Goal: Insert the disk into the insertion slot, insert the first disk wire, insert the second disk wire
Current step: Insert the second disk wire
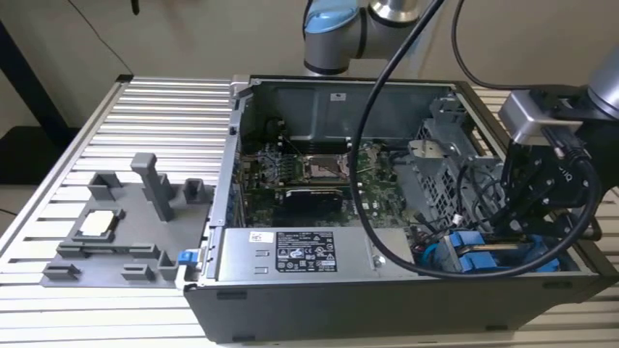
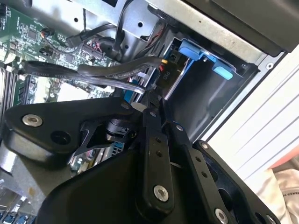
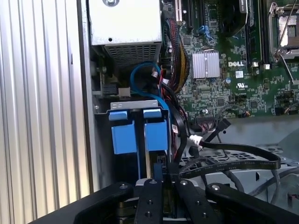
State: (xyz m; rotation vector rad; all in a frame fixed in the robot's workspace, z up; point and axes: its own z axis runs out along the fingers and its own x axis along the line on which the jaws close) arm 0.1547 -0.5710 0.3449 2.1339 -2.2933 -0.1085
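Observation:
The disk (image 3: pixel 138 133) sits in its bright blue carrier inside the insertion slot (image 3: pixel 133 103), a grey sheet-metal bay at the case's corner. In the exterior view the blue carrier (image 1: pixel 479 254) shows low on the right of the open case. It also shows in the second wrist view (image 2: pixel 201 51). My gripper (image 3: pixel 163 173) hangs right at the disk's connector end, fingers close together, shut on the plug of a flat dark disk wire (image 2: pixel 126 84). My gripper (image 2: pixel 152 100) meets that wire at its tips. Another black flat wire (image 3: pixel 233 151) with a pale plug lies loose beside it.
The open computer case (image 1: pixel 387 304) lies on a slatted metal table (image 1: pixel 164 109). Inside are the motherboard (image 1: pixel 309 174), a power supply (image 1: pixel 300 254) and a bundle of cables (image 3: pixel 175 70). A grey fixture tray (image 1: pixel 116 232) stands on the exterior view's left. The arm's own cables (image 1: pixel 367 145) hang over the case.

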